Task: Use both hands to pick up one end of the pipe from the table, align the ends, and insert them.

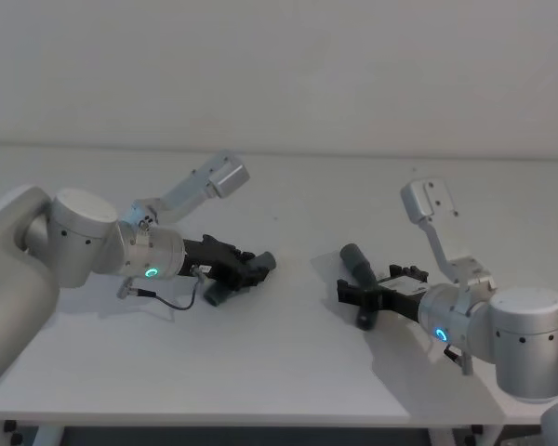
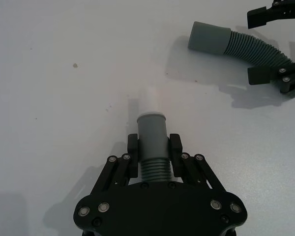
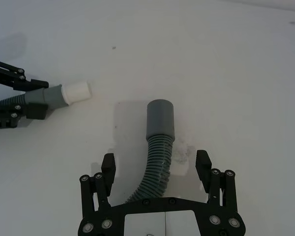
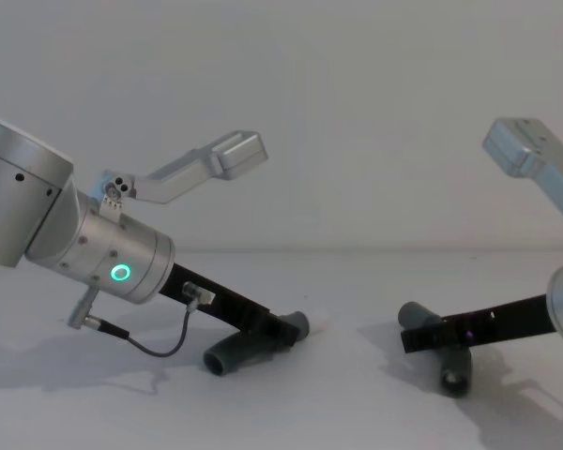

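The left gripper (image 2: 154,150) clamps a ribbed hose piece (image 2: 154,169) just behind its grey collar (image 2: 152,130) and white plug tip (image 2: 150,103). Across the white table (image 2: 64,98), a second hose piece (image 2: 260,49) with a socket cuff (image 2: 209,38) lies between the right gripper's (image 2: 253,46) spread fingers.

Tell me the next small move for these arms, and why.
Probably close the right gripper: its fingers stand open on either side of the socket piece, which lies on the table, while the left gripper is clamped on the plug piece.
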